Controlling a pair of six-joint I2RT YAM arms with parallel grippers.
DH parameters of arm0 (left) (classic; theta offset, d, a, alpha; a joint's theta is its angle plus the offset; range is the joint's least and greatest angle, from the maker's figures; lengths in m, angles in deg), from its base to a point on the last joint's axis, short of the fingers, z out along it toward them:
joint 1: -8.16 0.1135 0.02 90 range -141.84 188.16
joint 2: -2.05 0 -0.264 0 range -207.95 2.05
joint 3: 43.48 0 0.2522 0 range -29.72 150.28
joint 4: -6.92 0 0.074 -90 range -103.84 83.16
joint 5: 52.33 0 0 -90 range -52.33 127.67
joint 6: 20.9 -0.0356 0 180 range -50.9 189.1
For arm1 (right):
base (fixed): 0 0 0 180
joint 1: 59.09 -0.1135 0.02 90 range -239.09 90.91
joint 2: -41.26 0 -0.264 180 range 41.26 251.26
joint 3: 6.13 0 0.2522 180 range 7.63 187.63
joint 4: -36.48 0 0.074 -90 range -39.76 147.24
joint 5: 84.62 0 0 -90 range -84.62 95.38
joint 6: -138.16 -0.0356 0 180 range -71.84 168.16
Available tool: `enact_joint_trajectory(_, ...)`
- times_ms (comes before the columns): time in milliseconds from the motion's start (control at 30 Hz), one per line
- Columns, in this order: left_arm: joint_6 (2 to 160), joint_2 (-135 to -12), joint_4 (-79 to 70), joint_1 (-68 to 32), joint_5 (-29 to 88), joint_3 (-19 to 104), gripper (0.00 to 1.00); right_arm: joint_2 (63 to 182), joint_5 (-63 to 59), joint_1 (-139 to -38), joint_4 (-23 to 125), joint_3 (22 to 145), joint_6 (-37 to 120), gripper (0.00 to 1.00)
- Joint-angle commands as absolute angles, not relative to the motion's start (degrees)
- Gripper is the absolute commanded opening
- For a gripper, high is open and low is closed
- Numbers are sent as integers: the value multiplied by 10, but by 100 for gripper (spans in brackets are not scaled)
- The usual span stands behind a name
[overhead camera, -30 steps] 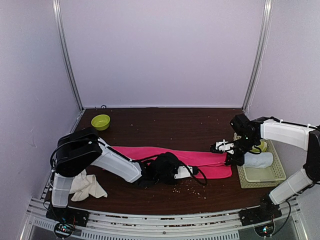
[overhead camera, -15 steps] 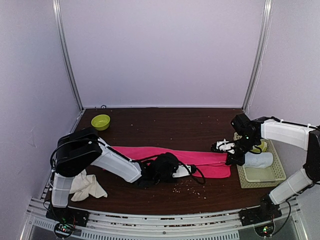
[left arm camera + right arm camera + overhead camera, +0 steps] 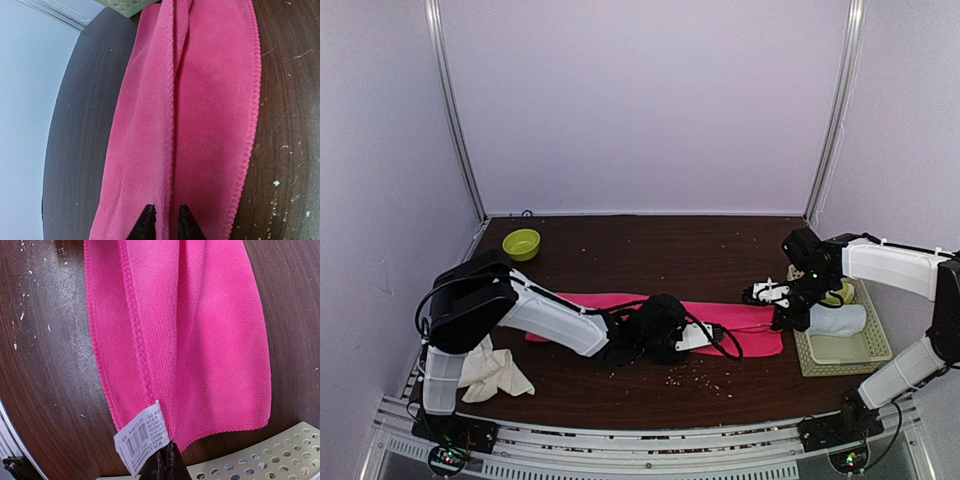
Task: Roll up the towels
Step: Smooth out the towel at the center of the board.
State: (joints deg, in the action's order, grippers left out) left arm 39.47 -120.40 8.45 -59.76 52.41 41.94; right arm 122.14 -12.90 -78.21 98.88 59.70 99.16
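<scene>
Two towels wait unrolled: nearest, the cream towel (image 3: 495, 372) lies crumpled at the table's (image 3: 650, 245) near-left corner. Beyond it the pink towel (image 3: 200, 125) stretches flat, long axis left to right. Left gripper (image 3: 163, 220) sits mid-length, tips narrowly apart astride a fold; any pinch cannot be told. Right gripper (image 3: 165, 465), farthest, is clamped on the right-end hem.

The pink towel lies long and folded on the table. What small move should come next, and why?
Probably the left pincer should close on the fold edge between its tips: the pink towel lies flat, unrolled, and the right pincer pinches its labelled end.
</scene>
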Motion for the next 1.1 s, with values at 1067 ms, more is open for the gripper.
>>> enact_joint_trajectory(1067,403,-1175,28,-590,516,438,0,1222,-128,-773,1000,588,1013,0)
